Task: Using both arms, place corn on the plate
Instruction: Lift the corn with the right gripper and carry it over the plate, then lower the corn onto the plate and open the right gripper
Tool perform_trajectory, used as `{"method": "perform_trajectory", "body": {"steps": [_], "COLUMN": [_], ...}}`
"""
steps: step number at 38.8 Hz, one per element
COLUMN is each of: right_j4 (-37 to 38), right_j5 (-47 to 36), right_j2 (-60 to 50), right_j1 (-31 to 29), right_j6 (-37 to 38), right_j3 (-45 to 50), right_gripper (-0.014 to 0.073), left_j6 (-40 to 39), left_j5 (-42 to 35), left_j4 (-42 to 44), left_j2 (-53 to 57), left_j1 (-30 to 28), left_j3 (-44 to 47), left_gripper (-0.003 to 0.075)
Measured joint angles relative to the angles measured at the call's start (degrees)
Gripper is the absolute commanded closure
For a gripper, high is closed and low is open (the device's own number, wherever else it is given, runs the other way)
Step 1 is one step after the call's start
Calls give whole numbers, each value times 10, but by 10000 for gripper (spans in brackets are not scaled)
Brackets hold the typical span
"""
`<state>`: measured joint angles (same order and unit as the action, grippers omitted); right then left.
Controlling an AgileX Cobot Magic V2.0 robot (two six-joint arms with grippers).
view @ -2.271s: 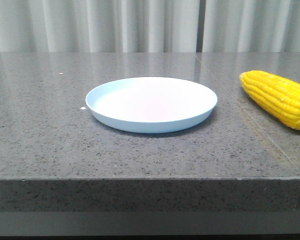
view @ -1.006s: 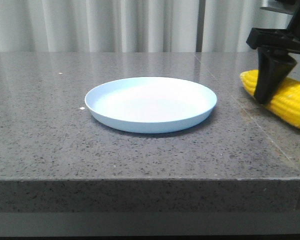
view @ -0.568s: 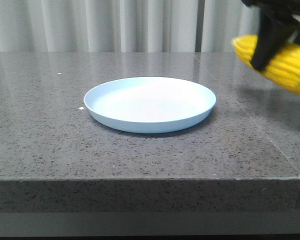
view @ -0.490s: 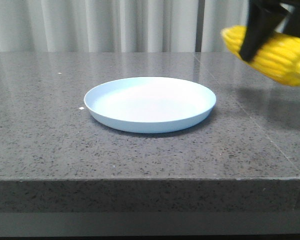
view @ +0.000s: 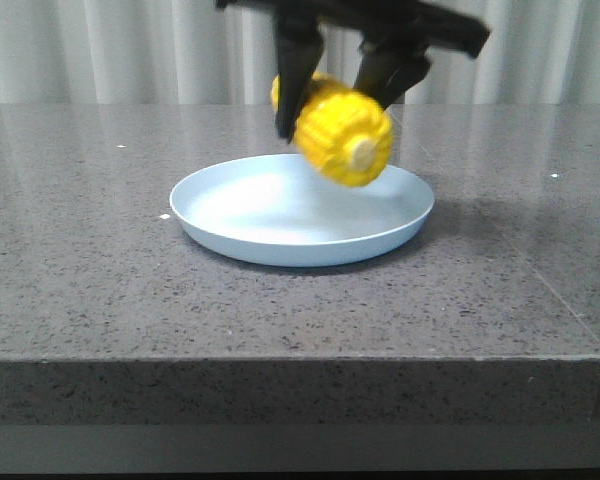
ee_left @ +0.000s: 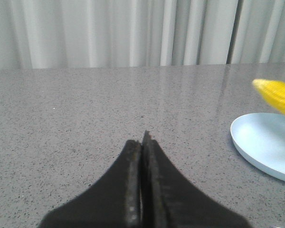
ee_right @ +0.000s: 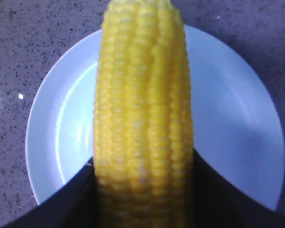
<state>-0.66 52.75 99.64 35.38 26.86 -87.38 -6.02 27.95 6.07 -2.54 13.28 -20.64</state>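
My right gripper (view: pixel 342 95) is shut on the yellow corn (view: pixel 341 138) and holds it in the air above the pale-blue plate (view: pixel 230 205), its pale stub end toward the camera. In the right wrist view the corn (ee_right: pixel 142 114) runs lengthwise between the two dark fingers (ee_right: pixel 71 199) with the plate (ee_right: pixel 237 118) right beneath it. My left gripper (ee_left: pixel 142 147) is shut and empty, high over the table to the left of the plate (ee_left: pixel 266 147). The corn's tip (ee_left: pixel 275 95) shows at that view's edge. The left gripper is out of the front view.
The grey speckled stone table (view: pixel 100 270) has its front edge (view: pixel 280 355) close to the camera and a seam on the right (view: pixel 550 290). White curtains (view: pixel 130 50) hang behind it.
My right gripper came down on the corn at the right of the table, closed on it, lifted it and carried it left until it hangs over the plate, turned end-on.
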Motion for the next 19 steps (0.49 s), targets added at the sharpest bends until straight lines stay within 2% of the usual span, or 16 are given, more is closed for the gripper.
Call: {"method": "perform_trajectory", "body": {"steps": [4, 9, 13, 16, 19], "right_j4": [4, 7, 7, 7, 7], "right_j5": [-4, 2, 6, 9, 12], "right_j2": [28, 41, 42, 42, 41], "right_j1": [1, 1, 1, 1, 1], "right_j6": [2, 4, 4, 7, 7], "right_j3": [-5, -5, -5, -6, -6], "right_gripper": [412, 255, 88, 16, -11], "left_j6": [0, 0, 0, 0, 0], "left_j5": [0, 0, 0, 0, 0], "left_j4": [0, 0, 0, 0, 0], "left_j2": [0, 0, 0, 0, 0], "left_j1": [0, 0, 0, 0, 0], "left_j3": [0, 0, 0, 0, 0], "left_gripper": [741, 741, 741, 741, 741]}}
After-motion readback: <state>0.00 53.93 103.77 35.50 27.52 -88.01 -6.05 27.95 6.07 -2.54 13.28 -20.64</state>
